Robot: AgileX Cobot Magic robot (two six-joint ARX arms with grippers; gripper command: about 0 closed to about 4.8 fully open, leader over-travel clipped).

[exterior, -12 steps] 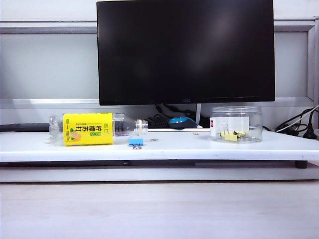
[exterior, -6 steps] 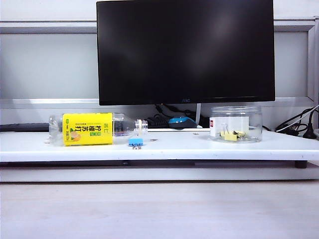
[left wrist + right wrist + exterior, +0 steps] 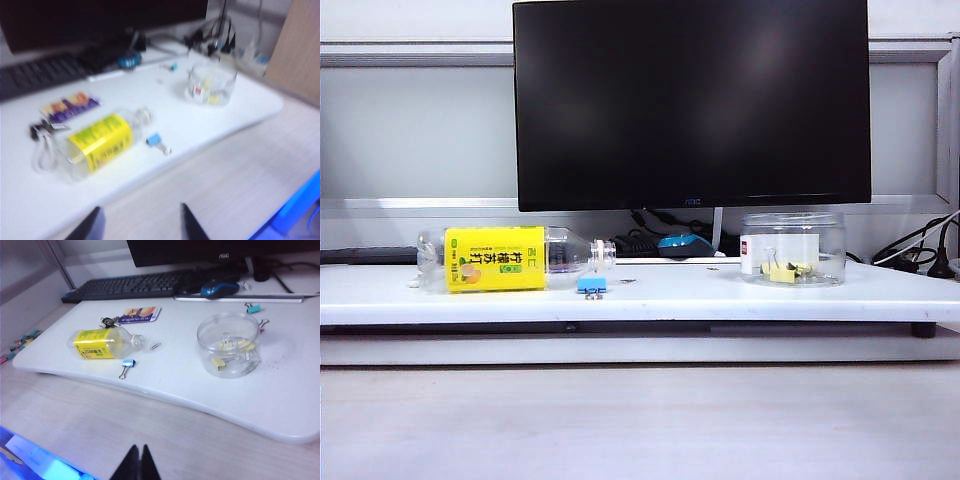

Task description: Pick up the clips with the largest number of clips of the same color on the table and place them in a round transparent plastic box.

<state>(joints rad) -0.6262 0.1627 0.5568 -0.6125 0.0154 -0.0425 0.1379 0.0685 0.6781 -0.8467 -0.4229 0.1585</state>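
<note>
Left end effector (image 3: 137,225): fingers apart, nothing between them, up in the air over the wood-grain desk in front of the white surface (image 3: 240,107). That view is blurred. Not visible in the exterior view.

Right end effector (image 3: 136,462): fingertips together, nothing clamped, also in the air over the wood desk in front of the surface's near edge. Also not in the exterior view.

Out from there, on the surface:
- Blue clip (image 3: 128,364) near the front edge, just beside the mouth of a clear bottle (image 3: 102,343) lying on its side, yellow label. In the exterior view the blue clip sits at about 6 to 7 o'clock from the bottle neck.
- Round clear jar (image 3: 229,344) upright, well apart from the bottle, on the right half of the surface in the exterior view. White label with a small red mark faces that camera.
- Yellow clips (image 3: 218,362) are inside the jar, lying on its bottom with the wire handles sticking up. Count is hard to tell through the plastic.
- Small teal clip (image 3: 254,308) behind the jar, about 12 o'clock from it in the exterior view's depth.

Behind all that: black keyboard (image 3: 132,286), blue mouse (image 3: 219,289), dark monitor (image 3: 692,103).
</note>
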